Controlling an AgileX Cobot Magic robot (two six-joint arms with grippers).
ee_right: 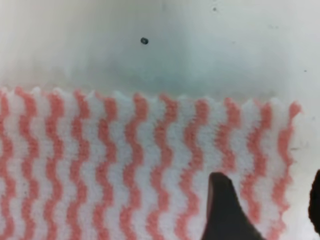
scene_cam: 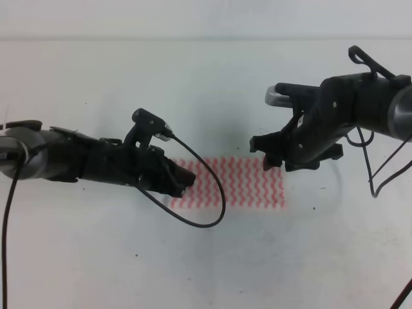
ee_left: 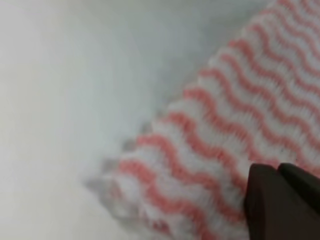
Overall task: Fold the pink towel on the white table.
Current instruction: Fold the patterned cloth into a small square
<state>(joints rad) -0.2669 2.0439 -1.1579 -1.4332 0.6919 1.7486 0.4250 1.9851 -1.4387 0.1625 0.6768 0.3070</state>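
Your towel (scene_cam: 241, 183) lies flat on the table (scene_cam: 206, 257), a little right of centre in the high view, with its long axis running left to right across that view. The pink-and-white zigzag stripes run across its short side, from far edge to near edge. Its right end sits just below the right gripper (scene_cam: 273, 162); its left end is under the left gripper (scene_cam: 185, 182).

In the right wrist view you see the towel's (ee_right: 125, 165) far edge straight and scalloped, its corner at the right, and two dark fingertips (ee_right: 225, 210) set apart — one over the cloth, one past its end — so that claw stands spread. Whether they touch the cloth, you cannot tell.

In the left wrist view the towel (ee_left: 240, 125) runs diagonally, its corner slightly rumpled, and the dark fingertips (ee_left: 280, 200) sit close together over it — you cannot tell if they pinch it.

The table is plain white with a few dark specks (ee_right: 144, 41). Beyond its far edge you see only a pale band.
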